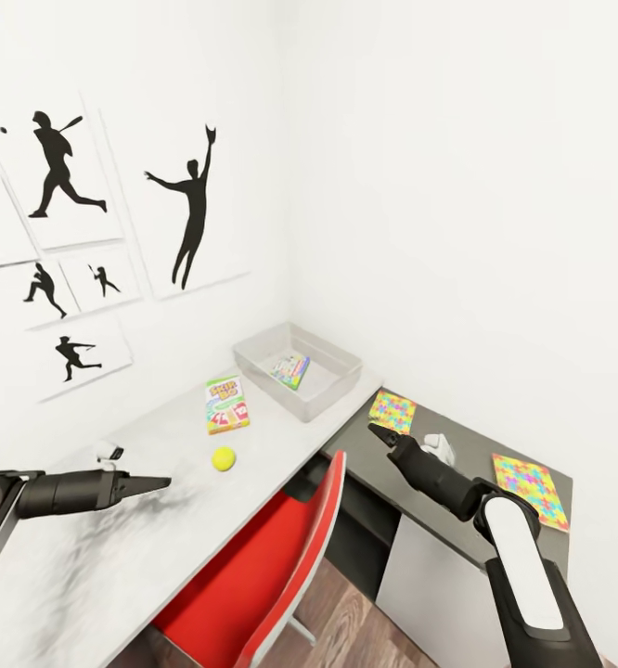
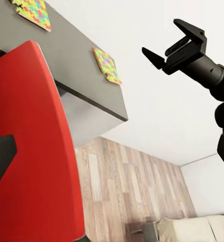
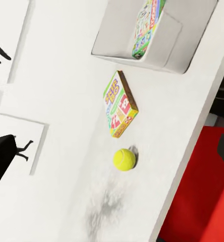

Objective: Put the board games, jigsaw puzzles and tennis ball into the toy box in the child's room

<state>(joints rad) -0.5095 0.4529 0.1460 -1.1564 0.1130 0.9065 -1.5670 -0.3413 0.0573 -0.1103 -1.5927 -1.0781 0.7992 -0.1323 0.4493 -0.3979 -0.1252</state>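
Observation:
The pale grey toy box (image 1: pixel 341 380) stands in the desk's far corner with one colourful board game (image 1: pixel 290 370) lying inside it. In front of it, a green board game (image 1: pixel 226 404) and the yellow tennis ball (image 1: pixel 223 457) lie on the pale table top (image 1: pixel 281 431). Two jigsaw puzzles (image 1: pixel 392 411) (image 1: pixel 530 489) lie on the lower dark grey top (image 1: pixel 476 450). My left gripper (image 1: pixel 160 482) hovers open and empty over the pale top, left of the ball. My right gripper (image 1: pixel 377 430) is open and empty by the far puzzle. The bed's board games are out of view.
A red chair (image 1: pixel 281 566) is tucked under the desk between my arms. A small white camera (image 1: pixel 439 448) sits on my right arm's wrist. Silhouette posters (image 1: pixel 193 209) hang on the left wall. Wood floor (image 2: pixel 132 191) and a beige bed corner (image 2: pixel 192 229) lie behind.

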